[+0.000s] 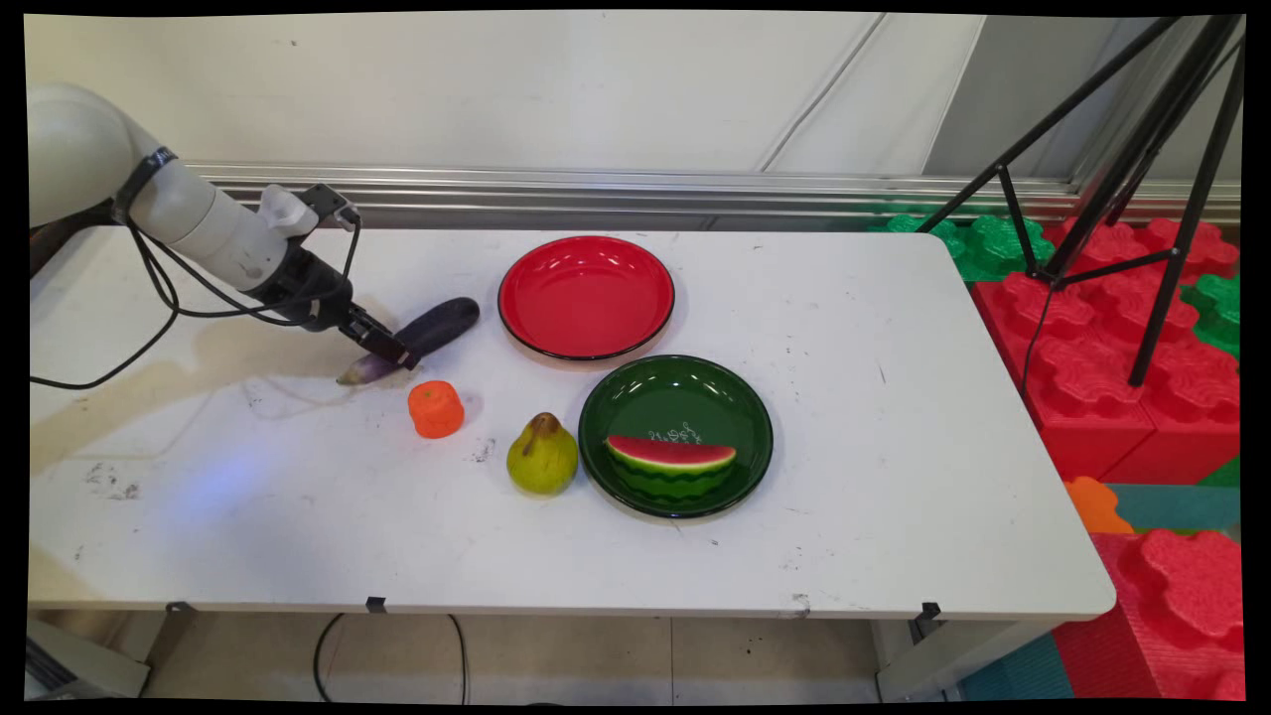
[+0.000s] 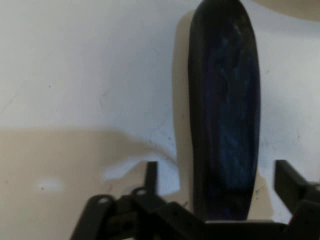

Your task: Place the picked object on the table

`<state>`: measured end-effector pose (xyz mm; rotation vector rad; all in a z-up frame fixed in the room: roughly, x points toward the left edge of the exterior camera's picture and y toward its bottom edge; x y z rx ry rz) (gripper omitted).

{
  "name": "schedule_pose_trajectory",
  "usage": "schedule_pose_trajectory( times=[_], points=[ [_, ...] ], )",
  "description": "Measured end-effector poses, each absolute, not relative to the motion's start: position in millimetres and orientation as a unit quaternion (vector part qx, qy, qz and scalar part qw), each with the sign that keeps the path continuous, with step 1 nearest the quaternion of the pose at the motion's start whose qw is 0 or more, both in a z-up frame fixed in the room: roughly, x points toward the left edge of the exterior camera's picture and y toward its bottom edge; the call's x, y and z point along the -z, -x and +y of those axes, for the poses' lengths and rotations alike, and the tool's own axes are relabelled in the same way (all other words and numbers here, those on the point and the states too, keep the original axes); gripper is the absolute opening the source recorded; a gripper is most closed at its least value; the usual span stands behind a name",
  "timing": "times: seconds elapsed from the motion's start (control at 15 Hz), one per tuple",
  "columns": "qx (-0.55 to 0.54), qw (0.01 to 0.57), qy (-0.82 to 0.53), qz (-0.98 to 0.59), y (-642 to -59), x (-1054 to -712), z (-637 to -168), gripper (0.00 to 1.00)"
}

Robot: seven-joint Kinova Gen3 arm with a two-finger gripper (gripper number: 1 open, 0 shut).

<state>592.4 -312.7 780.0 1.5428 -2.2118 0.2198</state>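
Observation:
A dark purple eggplant (image 1: 437,326) lies on the white table (image 1: 894,417) left of centre, its pale stem end toward the near left. My gripper (image 1: 393,351) is low over it, toward the pale end. In the hand view the eggplant (image 2: 225,100) runs up between the two fingers (image 2: 151,172), with a gap of table showing on each side, so the gripper (image 2: 217,171) is open around it and not squeezing it.
An orange carrot piece (image 1: 436,408) stands just right of the gripper on the near side. A pear (image 1: 542,456) is beside a green plate (image 1: 735,402) holding a watermelon slice (image 1: 670,459). A red plate (image 1: 586,296) sits behind. A tripod (image 1: 1142,179) and foam blocks (image 1: 1102,328) are off to the right.

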Motion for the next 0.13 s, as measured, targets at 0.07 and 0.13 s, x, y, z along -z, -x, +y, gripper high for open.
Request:
schedule_pose_trajectory(
  times=[0.07,0.13],
  points=[
    [-0.080,0.216,-0.557,-0.798,-592.9,-780.1,-312.5,1.00],
    [-0.080,0.217,-0.556,-0.798,-593.5,-780.2,-312.2,1.00]
  ],
)
